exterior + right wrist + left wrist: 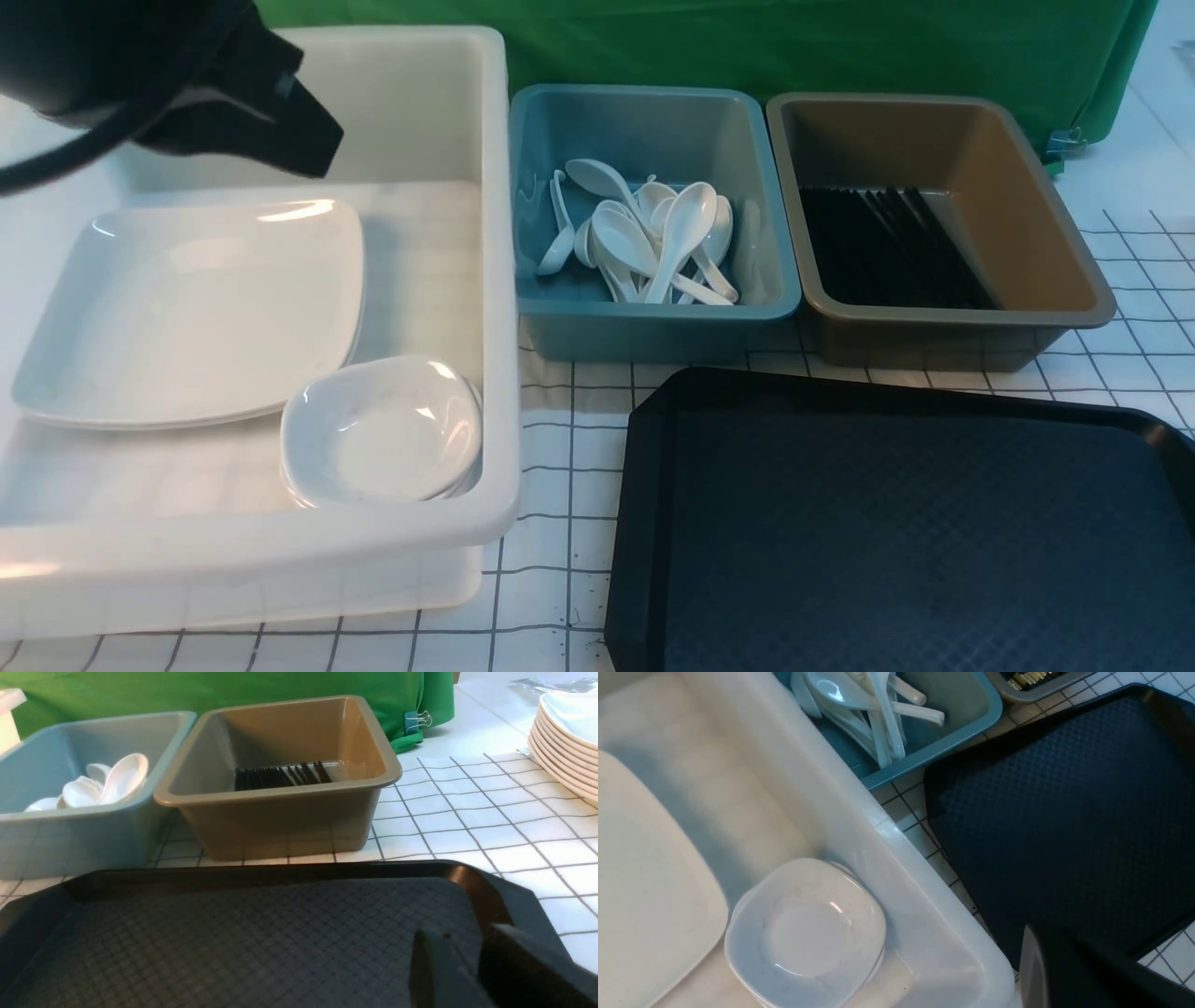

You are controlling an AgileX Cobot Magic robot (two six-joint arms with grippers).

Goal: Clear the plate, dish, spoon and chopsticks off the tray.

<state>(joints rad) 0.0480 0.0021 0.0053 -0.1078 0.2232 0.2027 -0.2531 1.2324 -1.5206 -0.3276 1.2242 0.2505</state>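
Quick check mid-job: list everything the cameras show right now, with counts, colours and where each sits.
tray: one, black, front right, nothing on it
white tub: one, left
plates: stack, white, in white tub
small dishes: stack, white, in white tub's near corner
blue bin: one, middle
spoons: many, white, in blue bin
brown bin: one, right
chopsticks: many, black, in brown bin
spare plates: stack, white, far right
left end effector: shut, over white tub
right end effector: over tray corner, opening unclear
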